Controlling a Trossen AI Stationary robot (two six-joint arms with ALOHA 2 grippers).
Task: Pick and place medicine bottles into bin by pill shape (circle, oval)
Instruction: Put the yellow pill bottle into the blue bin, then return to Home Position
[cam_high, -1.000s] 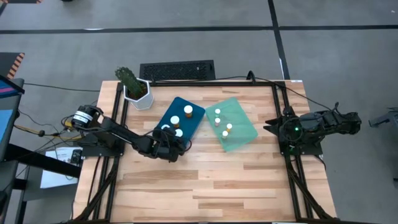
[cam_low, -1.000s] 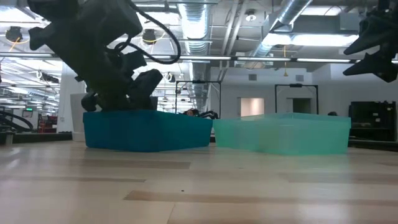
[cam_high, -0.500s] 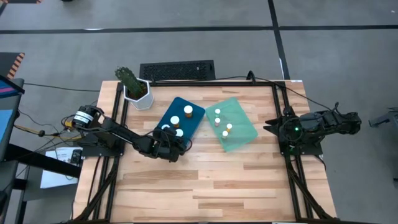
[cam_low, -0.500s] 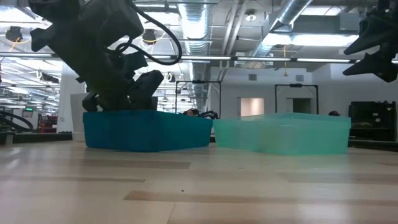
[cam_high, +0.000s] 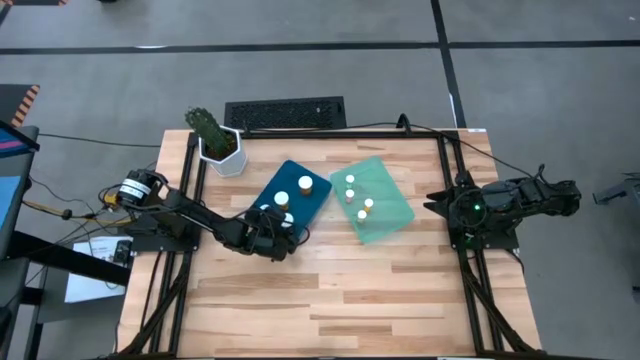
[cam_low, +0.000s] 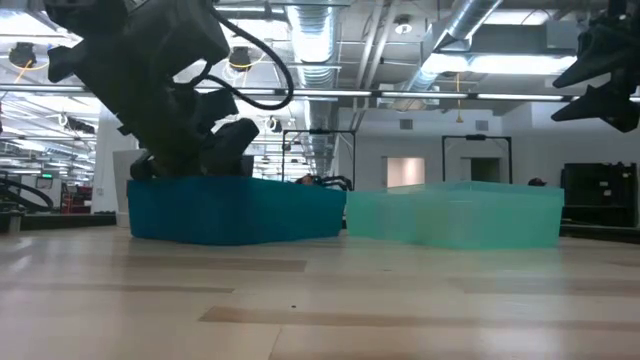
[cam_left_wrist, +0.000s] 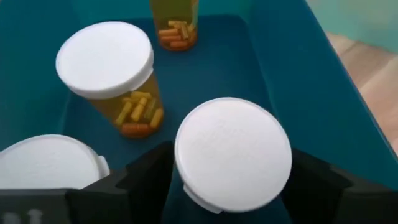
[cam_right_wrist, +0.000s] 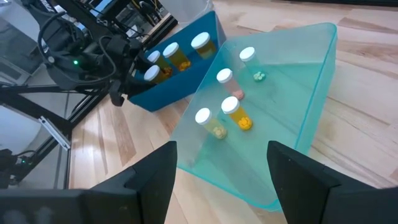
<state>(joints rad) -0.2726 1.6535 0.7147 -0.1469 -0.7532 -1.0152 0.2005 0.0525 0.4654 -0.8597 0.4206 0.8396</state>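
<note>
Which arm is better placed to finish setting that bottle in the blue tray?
Left. Its hand sits over the blue tray, fingers around a white-capped bottle. The right hand waits at the table's right edge.

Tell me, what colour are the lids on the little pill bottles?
White. The medicine bottles all have round white caps, clearest in the left wrist view.
</note>
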